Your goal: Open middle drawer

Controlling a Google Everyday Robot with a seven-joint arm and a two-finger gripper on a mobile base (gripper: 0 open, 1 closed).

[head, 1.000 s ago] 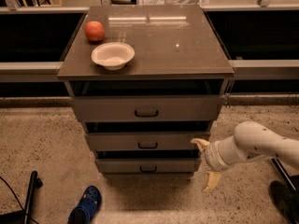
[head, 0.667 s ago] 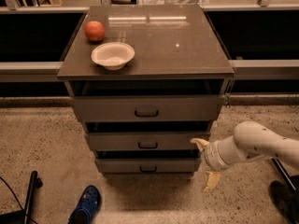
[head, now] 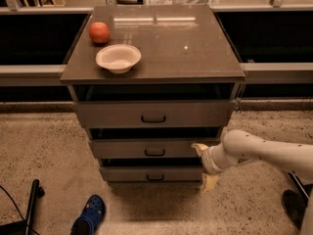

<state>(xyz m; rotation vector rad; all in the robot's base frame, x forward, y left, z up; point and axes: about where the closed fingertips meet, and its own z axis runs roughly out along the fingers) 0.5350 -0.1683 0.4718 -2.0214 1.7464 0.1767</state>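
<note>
Arm moved: hand [head: 202, 165] spread wide beside flat grey-brown middle drawer [head: 122, 149], black handle [head: 154, 152].

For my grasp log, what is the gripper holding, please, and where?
Nothing: the gripper hangs open at the right end of the middle drawer, clear of its handle.

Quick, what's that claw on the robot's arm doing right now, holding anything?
Gripper: open, holding nothing, at the right end of the wide grey-brown middle drawer.

Our arm [head: 266, 152] comes in low from the right; gripper [head: 204, 164] points left, fingers spread apart.
</note>
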